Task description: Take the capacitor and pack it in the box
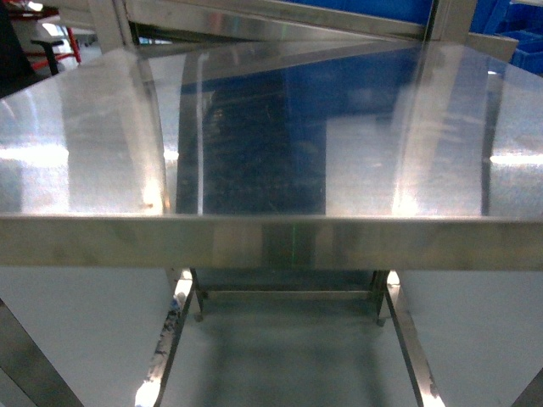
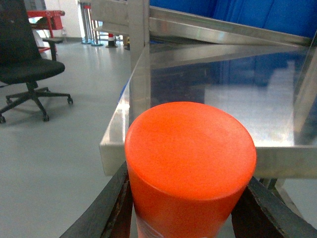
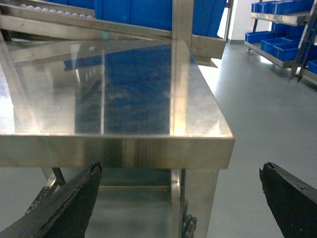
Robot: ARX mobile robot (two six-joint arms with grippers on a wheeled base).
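The capacitor (image 2: 190,153) is a fat orange cylinder with a flat round top, and it fills the lower middle of the left wrist view. My left gripper (image 2: 188,198) is shut on it, with a dark finger pressed against each side. It hangs off the near left corner of the steel table (image 2: 277,153), below the tabletop's level. My right gripper (image 3: 181,171) stands open with nothing between its fingers, low in front of the table's right front corner (image 3: 223,144). Neither gripper shows in the head view. The box is out of view.
The head view shows the shiny steel tabletop (image 1: 271,242) and its front edge, with legs and a crossbar underneath. Blue bins (image 3: 133,12) stand behind the table, and more sit on a rack (image 3: 282,44) at the right. A black office chair (image 2: 25,64) stands on the grey floor at the left.
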